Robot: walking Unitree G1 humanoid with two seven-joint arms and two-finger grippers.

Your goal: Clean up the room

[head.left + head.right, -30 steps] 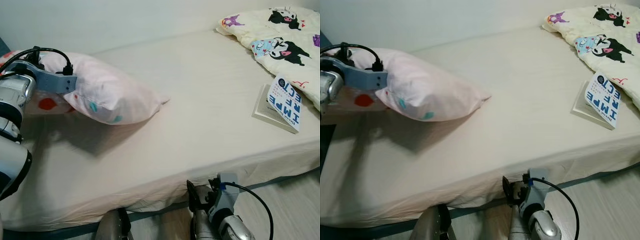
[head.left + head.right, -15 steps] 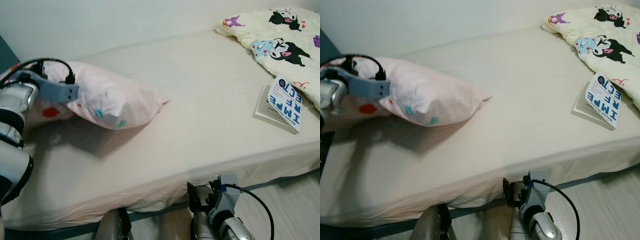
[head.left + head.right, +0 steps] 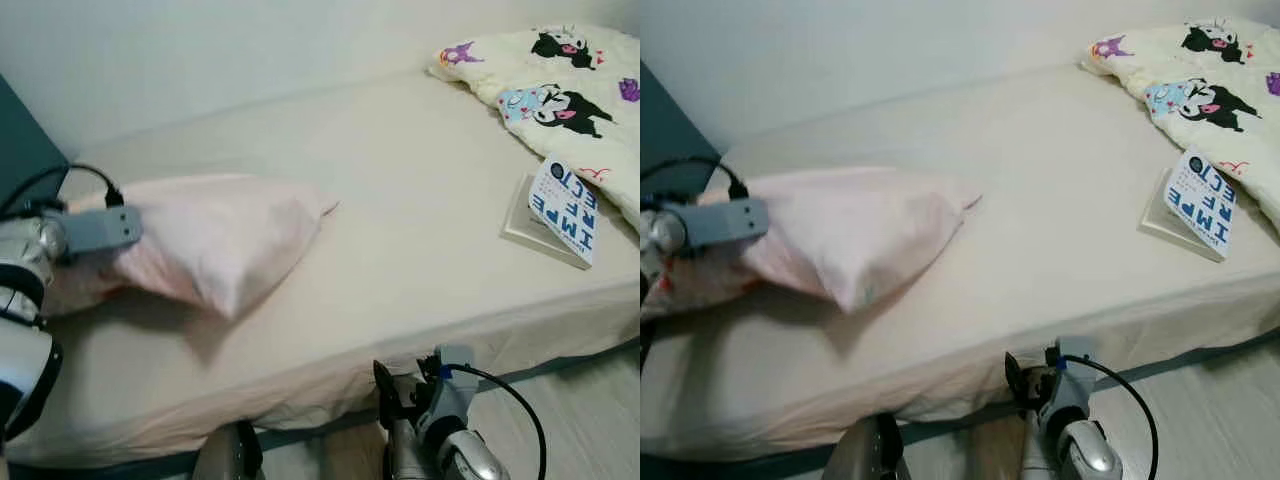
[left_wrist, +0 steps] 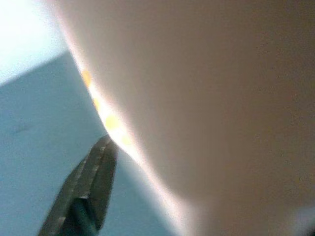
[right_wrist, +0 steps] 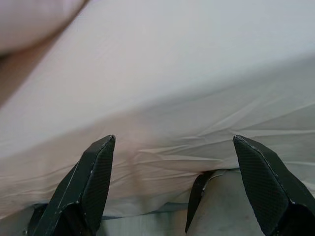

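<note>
The left gripper (image 3: 125, 232) is being hidden almost completely by the pale pink pillow (image 3: 215, 240), so whether its fingers are clamped on the fabric or spread can't be told. In the left wrist view one black finger (image 4: 91, 184) is being pressed against the blurry pillow edge (the pillow there is a soft pink smear, with blue-grey and white areas to its left). The pillow is being rested on the cream bedsheet (image 3: 400, 190) at the robot's left end of the bed, with its pointed corner aimed toward the middle. The right gripper (image 5: 174, 189) is being hung low by the mattress edge, fingers wide apart, nothing between them. A book (image 3: 560, 212) is being propped near the cartoon-print quilt (image 3: 560, 85), which is being cut off at the frame's right edge.
</note>
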